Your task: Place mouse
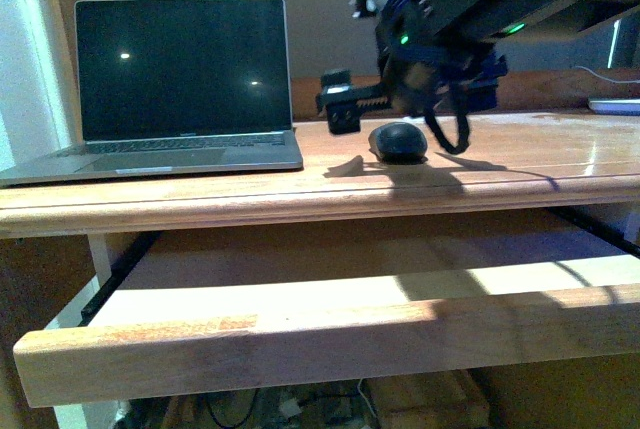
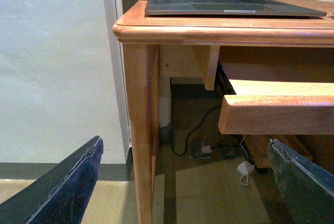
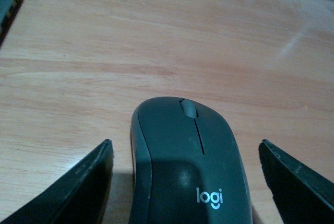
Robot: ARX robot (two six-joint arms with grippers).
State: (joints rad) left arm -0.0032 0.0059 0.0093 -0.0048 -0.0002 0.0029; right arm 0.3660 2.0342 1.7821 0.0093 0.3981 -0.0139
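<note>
Fingers [image 3: 78, 187] of the right gripper [image 3: 185, 182] stand wide apart, one on either side of the small dark grey oval plastic mouse [image 3: 188, 145]. The mouse lies flat between them on the pale wooden desk top [image 3: 104, 51]. Its logo end sits between the two fingers and its scroll-wheel end reaches out past their tips. A thin strip of shadowed wood shows between each finger and the mouse's flank, so neither seems to touch it. Well beyond the finger on the robot's left, the open silver laptop with its dark screen [image 1: 180, 79] stands on the same desk top.

Lower down, the left gripper [image 2: 180, 182] also has its dark fingers [image 2: 57, 187] spread wide around nothing. The wooden desk leg [image 2: 140, 130] and the pulled-out wooden shelf [image 2: 276, 114] are ahead of them.
</note>
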